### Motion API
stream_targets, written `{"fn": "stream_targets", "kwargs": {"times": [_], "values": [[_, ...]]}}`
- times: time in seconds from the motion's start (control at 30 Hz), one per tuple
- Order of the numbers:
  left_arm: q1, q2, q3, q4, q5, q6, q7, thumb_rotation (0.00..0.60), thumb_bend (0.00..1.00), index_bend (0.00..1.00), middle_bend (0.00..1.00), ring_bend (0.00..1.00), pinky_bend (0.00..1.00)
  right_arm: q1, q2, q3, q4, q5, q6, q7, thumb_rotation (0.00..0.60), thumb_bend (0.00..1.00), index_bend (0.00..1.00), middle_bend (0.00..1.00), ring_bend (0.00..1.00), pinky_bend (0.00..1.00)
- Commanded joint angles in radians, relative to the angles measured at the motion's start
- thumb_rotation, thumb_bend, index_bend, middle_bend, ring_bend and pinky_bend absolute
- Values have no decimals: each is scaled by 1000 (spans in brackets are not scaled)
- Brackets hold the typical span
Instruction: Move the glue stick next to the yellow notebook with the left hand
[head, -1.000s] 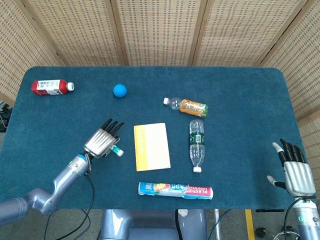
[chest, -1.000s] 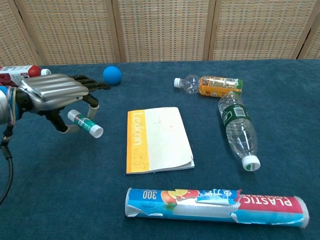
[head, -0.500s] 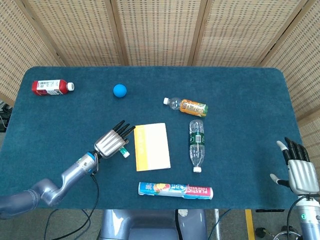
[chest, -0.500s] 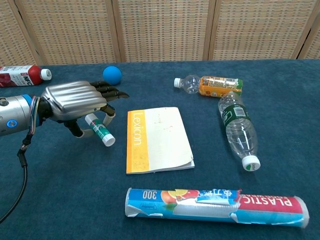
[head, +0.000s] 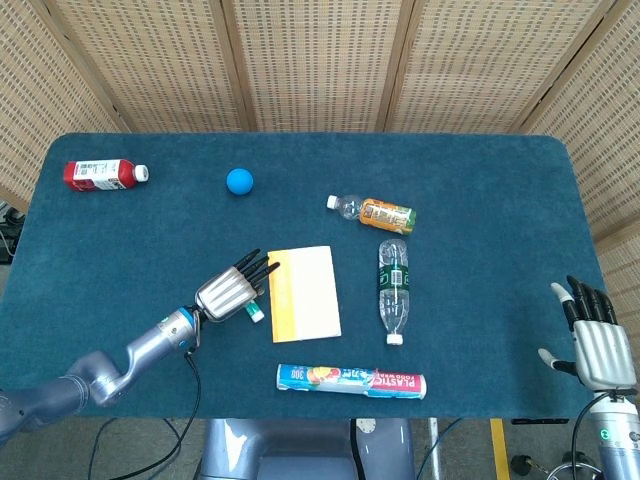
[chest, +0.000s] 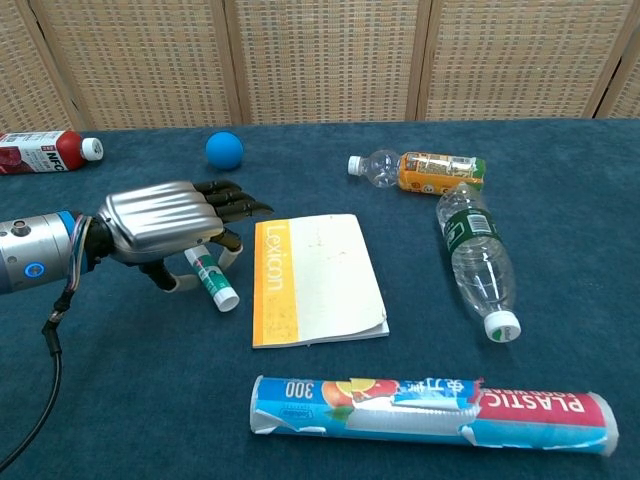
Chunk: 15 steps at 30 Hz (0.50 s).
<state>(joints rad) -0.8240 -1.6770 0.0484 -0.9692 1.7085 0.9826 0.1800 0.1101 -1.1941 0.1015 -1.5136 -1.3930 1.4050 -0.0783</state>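
Note:
The glue stick (chest: 213, 280), white with a green label, sticks out from under my left hand (chest: 165, 225), pinched between thumb and fingers. It slants down toward the cloth just left of the yellow notebook (chest: 315, 278); whether its tip touches the table I cannot tell. In the head view the left hand (head: 232, 290) lies beside the yellow spine of the notebook (head: 302, 293), with the glue stick (head: 254, 311) poking out below the fingers. My right hand (head: 596, 345) stays above the table's right edge, fingers spread and holding nothing; the chest view does not show it.
A red bottle (head: 100, 174) lies at the far left and a blue ball (head: 239, 181) behind the notebook. An orange-labelled bottle (head: 378, 212) and a clear green-labelled bottle (head: 393, 290) lie right of the notebook. A plastic wrap roll (head: 350, 380) lies along the front edge.
My left hand has carried the glue stick to the right and lower, from well left of the notebook to right beside its yellow edge. The right hand barely shifted.

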Motion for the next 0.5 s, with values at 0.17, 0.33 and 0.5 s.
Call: {"fn": "stream_targets", "kwargs": {"times": [0.17,0.33,0.5], "values": [[-8,-36,10,54,16,25,-13,600,390,468,0,0,0,0,2,0,-1,0,1,4,600,0,105,0,0,47],[-7,-48,13,84,25,48,-4,600,389,271,0,0,0,0,3,-1,-2,-2,1,5,600,0,105,0,0,47],[-2,-43,9,85,19,66,-2,600,388,149,0,0,0,-1,3,-3,-3,-2,2,0,600,0,105,0,0,47]]}}
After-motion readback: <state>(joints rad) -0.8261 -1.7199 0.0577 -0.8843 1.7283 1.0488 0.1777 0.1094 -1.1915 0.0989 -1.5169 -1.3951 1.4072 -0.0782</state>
